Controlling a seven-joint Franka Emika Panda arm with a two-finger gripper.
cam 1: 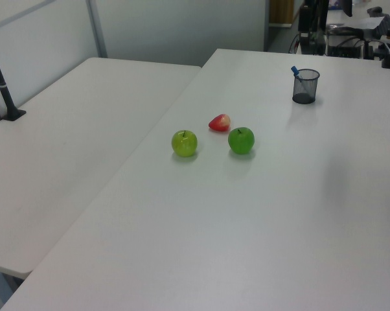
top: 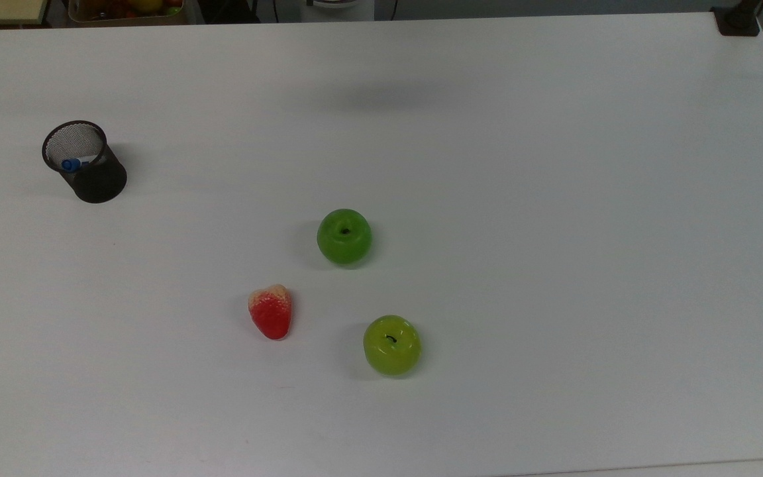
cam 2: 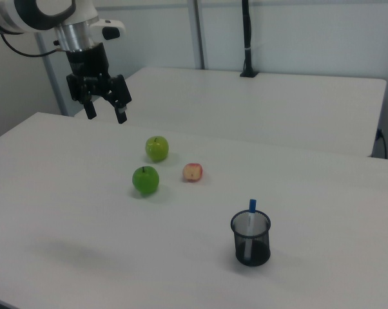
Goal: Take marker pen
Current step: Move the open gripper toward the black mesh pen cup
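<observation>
The marker pen (cam 2: 251, 210) stands in a black mesh cup (cam 2: 251, 239), its blue cap sticking out above the rim. In the top view the marker pen (top: 71, 164) leans inside the cup (top: 85, 162) at the table's left. In the left view the marker pen (cam 1: 295, 70) and the cup (cam 1: 306, 86) sit at the far right. My gripper (cam 2: 106, 114) hangs open high above the table in the right view's upper left, far from the cup, with nothing between its fingers.
Two green apples (top: 344, 236) (top: 392, 345) and a red strawberry (top: 271, 311) lie near the white table's (top: 554, 199) middle. A second table (cam 1: 59, 149) adjoins it in the left view's left. A black pole (cam 2: 246, 38) stands at its far edge.
</observation>
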